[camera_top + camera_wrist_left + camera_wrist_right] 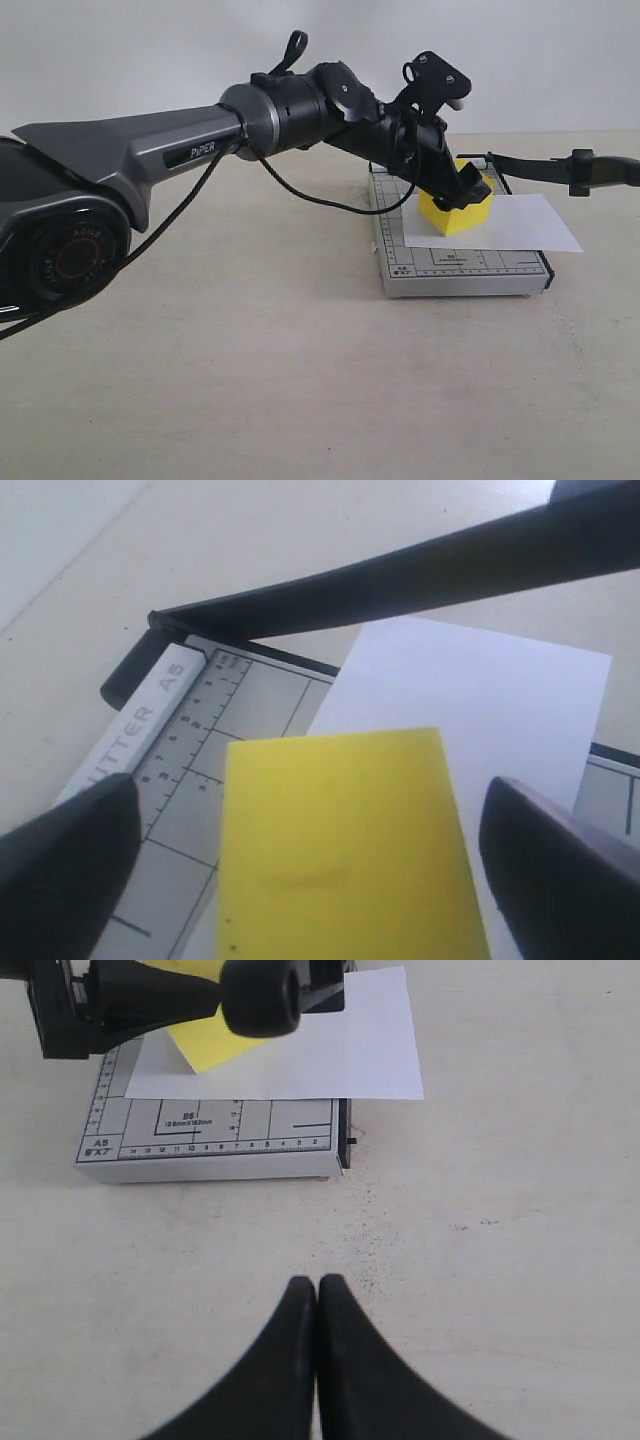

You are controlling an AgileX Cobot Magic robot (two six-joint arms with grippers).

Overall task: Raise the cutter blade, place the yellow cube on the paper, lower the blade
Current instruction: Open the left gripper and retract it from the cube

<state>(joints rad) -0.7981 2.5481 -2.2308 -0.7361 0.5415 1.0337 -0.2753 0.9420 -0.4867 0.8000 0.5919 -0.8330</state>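
Note:
The yellow cube point(455, 212) point(340, 850) point(215, 1045) rests on the white paper point(530, 225) point(470, 700) point(330, 1050), which lies on the grey gridded cutter base point(460, 265) point(190, 780) point(210, 1140). My left gripper point(465, 195) point(308, 800) is open and straddles the cube, with a gap showing on each side. The cutter blade point(545, 165) point(400, 580) point(260, 995) is raised off the base and swings out to the right of it, clear of the paper, held by nothing. Over the bare table in front of the cutter, my right gripper point(318, 1282) is shut on nothing.
The left arm point(200, 140) stretches from the left across the table toward the cutter, with a black cable point(300, 195) hanging under it. The paper overhangs the base on the blade side. The tabletop point(300, 380) is pale beige.

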